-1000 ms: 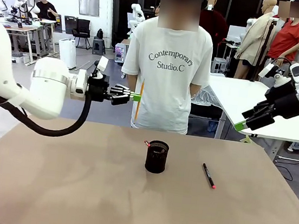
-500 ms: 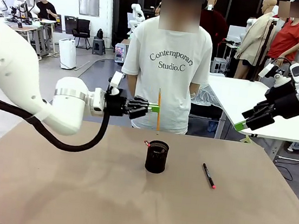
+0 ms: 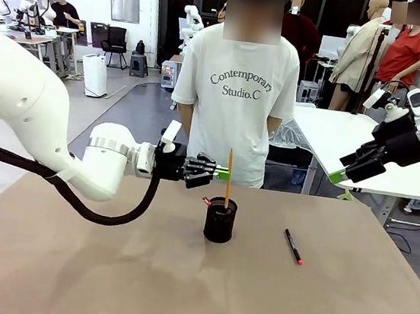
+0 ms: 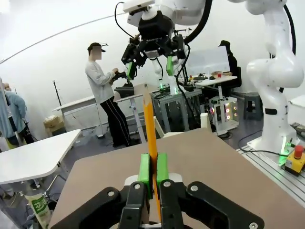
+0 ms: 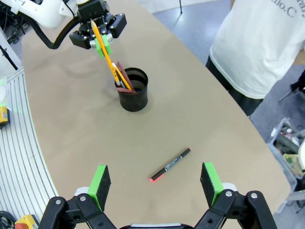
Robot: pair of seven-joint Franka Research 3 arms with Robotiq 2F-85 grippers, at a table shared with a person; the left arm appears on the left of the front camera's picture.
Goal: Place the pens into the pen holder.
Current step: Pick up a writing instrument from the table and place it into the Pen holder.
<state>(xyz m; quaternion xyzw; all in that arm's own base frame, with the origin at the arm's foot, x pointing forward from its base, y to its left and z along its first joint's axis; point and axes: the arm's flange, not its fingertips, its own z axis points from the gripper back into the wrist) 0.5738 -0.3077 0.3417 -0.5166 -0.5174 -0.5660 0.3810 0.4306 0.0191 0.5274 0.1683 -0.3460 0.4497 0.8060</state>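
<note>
left claw pinches the yellow pencil upright, its lower end inside the pen holder near the tabletop's far edge, where the reddish-brown pen leans. black marker lies toward the right edge. right claw hangs spread.

You have yellow pencil upright, lower end in black mesh holder; brown pen leaning inside; red-tipped black marker flat, apart, rightward.
</note>
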